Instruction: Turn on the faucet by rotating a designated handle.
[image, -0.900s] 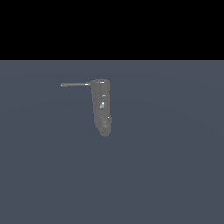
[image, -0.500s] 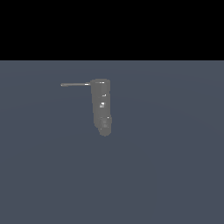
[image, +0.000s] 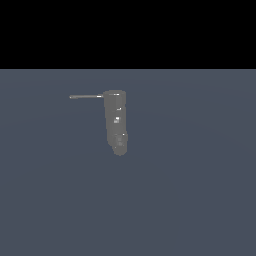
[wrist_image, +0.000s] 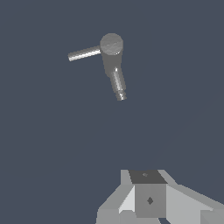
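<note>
The faucet (image: 116, 120) is a dull grey upright column standing alone on the dark floor. Its handle (image: 86, 96), a thin grey rod, juts from the column's top toward the exterior view's left. From above, the wrist view shows the faucet's flat round cap (wrist_image: 111, 44), the handle (wrist_image: 84, 54) and a short spout reaching out below the cap. My gripper (wrist_image: 148, 177) shows only in the wrist view, well apart from the faucet and touching nothing. Its fingers sit together with no gap and hold nothing. No part of the arm appears in the exterior view.
A flat, dark blue-grey floor (image: 190, 190) surrounds the faucet on every side. Above its far edge the exterior view is black.
</note>
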